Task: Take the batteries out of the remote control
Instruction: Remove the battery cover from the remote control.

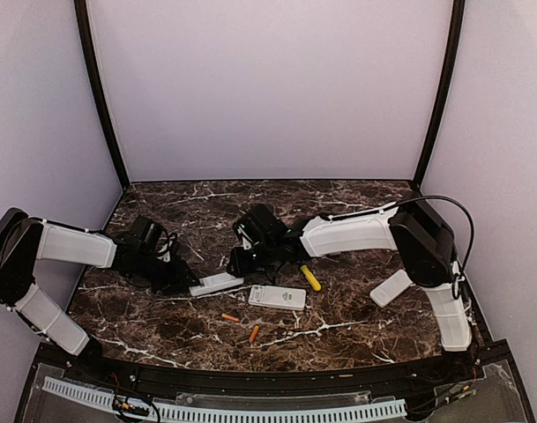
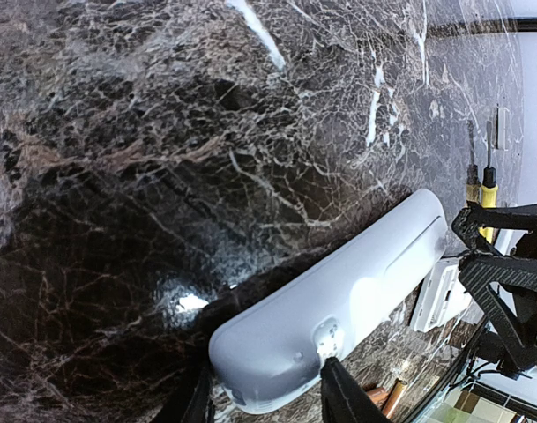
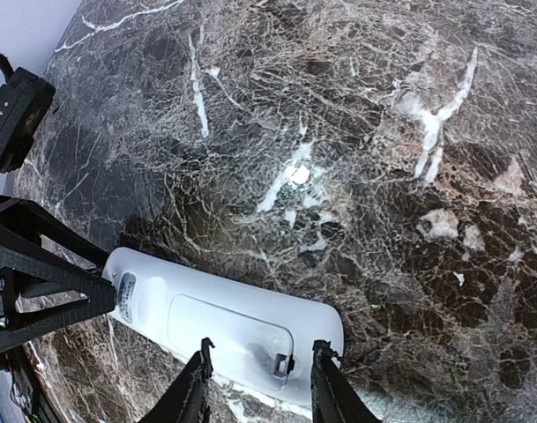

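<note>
A white remote control (image 1: 217, 283) lies back-up on the marble table (image 1: 339, 335). My left gripper (image 1: 185, 280) is shut on its left end, and in the left wrist view its fingers (image 2: 340, 392) flank that rounded end (image 2: 339, 308). My right gripper (image 1: 240, 262) is over the other end. In the right wrist view its jaws (image 3: 264, 352) stand open, tips resting on the remote's back (image 3: 224, 326) either side of the closed cover's latch (image 3: 281, 363). Two orange batteries (image 1: 230, 317) (image 1: 254, 334) lie loose in front, and the left wrist view also catches them (image 2: 384, 396).
A second white remote (image 1: 277, 297) lies just right of the held one. A yellow-handled screwdriver (image 1: 310, 278) sits behind it. Another white piece (image 1: 391, 288) rests by the right arm's base. Lilac walls enclose the table on three sides.
</note>
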Robot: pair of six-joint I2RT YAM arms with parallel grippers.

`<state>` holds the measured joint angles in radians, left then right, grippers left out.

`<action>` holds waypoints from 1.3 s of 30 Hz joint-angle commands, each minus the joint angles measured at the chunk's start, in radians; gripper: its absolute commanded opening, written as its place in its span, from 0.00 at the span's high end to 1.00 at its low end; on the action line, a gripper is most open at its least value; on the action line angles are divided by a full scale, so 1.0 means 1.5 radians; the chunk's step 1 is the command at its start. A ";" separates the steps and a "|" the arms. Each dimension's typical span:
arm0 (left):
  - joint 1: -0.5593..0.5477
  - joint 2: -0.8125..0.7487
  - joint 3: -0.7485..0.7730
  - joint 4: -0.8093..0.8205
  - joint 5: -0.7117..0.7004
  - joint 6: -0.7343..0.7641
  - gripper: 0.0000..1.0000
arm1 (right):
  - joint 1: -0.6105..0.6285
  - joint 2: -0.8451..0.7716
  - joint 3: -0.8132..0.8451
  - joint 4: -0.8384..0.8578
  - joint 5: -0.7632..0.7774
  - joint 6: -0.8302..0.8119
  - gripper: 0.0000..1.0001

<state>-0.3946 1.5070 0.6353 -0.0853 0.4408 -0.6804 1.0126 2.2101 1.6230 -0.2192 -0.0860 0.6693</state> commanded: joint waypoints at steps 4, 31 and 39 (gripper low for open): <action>0.002 -0.005 -0.002 -0.046 -0.010 0.008 0.59 | 0.001 0.027 0.032 -0.004 -0.015 -0.009 0.64; 0.002 -0.001 0.003 -0.049 -0.008 0.012 0.59 | 0.002 0.012 0.043 0.015 -0.073 -0.006 0.68; 0.002 -0.001 0.004 -0.047 -0.008 0.012 0.59 | 0.003 -0.007 0.038 0.020 -0.074 -0.007 0.68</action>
<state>-0.3946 1.5070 0.6353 -0.0872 0.4412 -0.6750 1.0080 2.2398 1.6646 -0.2321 -0.1631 0.6632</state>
